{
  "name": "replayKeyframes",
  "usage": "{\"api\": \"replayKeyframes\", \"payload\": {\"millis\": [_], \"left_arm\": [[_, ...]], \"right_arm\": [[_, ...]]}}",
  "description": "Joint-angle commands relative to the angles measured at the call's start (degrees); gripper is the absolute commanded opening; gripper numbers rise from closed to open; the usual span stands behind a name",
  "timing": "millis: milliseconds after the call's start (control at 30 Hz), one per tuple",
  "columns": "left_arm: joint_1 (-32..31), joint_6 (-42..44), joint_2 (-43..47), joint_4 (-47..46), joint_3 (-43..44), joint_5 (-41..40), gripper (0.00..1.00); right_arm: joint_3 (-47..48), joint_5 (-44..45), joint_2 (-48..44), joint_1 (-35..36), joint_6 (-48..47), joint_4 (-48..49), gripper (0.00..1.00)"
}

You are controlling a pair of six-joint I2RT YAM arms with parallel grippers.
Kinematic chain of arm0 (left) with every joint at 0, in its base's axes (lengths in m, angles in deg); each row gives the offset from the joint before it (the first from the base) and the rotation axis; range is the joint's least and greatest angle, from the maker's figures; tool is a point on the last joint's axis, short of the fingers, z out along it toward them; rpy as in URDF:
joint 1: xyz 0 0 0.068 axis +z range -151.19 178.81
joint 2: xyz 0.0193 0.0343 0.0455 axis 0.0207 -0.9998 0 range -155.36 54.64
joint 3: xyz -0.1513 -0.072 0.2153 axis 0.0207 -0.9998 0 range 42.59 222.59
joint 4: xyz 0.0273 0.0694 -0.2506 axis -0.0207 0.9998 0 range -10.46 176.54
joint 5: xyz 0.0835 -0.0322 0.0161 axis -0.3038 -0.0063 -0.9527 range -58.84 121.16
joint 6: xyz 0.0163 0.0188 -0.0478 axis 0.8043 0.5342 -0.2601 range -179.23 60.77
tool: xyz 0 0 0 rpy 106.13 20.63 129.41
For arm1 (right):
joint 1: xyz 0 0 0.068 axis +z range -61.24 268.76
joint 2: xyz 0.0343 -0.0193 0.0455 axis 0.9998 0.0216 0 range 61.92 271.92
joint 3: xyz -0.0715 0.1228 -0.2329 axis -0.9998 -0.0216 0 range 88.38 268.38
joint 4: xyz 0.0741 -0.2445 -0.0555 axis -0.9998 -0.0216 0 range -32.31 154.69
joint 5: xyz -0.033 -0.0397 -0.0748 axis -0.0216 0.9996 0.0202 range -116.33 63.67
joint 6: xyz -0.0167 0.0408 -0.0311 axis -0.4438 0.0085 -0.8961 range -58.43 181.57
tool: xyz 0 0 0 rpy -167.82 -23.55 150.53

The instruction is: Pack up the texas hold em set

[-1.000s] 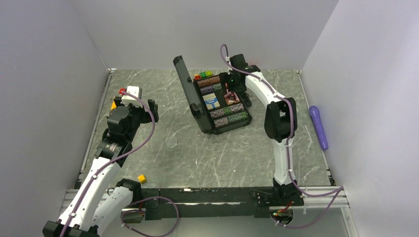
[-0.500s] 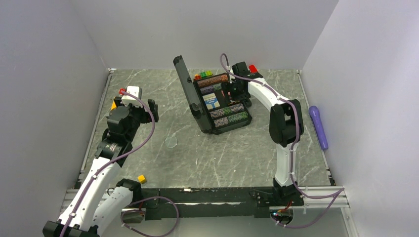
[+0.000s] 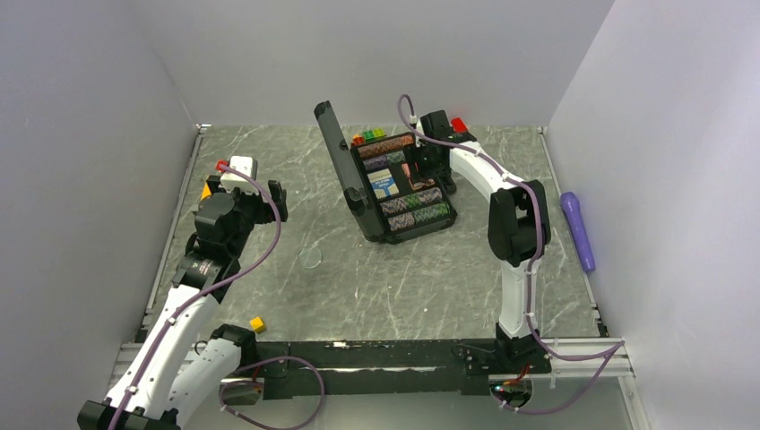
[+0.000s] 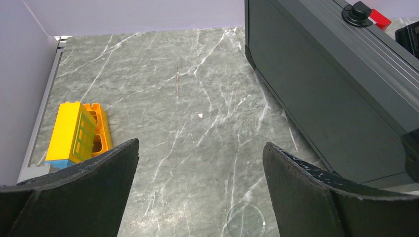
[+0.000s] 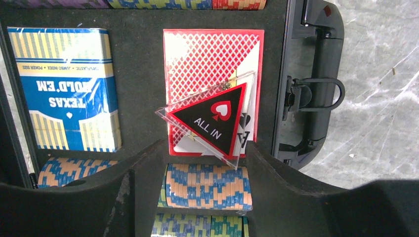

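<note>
Nearest, the left tool (image 4: 200, 148) hangs wide open and empty over the desk (image 4: 197, 89), well apart from the open briefcase (image 3: 339, 148), whose raised lid faces it. Farther back, the right tool (image 5: 205, 148) hovers over the tray, jaws parted and clamping nothing. The triangular ALL IN marker (image 5: 215, 123) lies straight below between its fingers, tilted on the red card deck (image 5: 197, 54), beside the blue Texas Hold'em deck (image 5: 64, 89). The left arm is plainly nearer.

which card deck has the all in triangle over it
The red deck, on the side of the case nearest the handle: the clear triangle overlaps it. The blue deck beside it is uncovered.
</note>
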Motion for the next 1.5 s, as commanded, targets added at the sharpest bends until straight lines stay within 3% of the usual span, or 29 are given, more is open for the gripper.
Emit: {"api": "replayKeyframes", "payload": {"millis": [0, 500, 1067, 1467], "left_arm": [[0.3, 0.2, 0.3, -1.5, 2.2, -0.1, 0.99], [0.2, 0.2, 0.6, -1.5, 2.2, -0.1, 0.99], [0.2, 0.1, 0.8, -1.4, 2.2, 0.1, 0.99], [0.2, -0.3, 1.1, -1.4, 2.2, 0.6, 0.99]], "right_arm": [[2.5, 1.2, 1.0, 0.5, 0.0, 1.9, 0.62], [4.0, 7.0, 4.0, 2.6, 8.0, 2.3, 0.47], [1.7, 12.2, 4.6, 4.3, 19.4, 3.0, 0.39], [-0.6, 14.9, 3.4, 4.6, 25.3, 3.4, 0.38]]}}
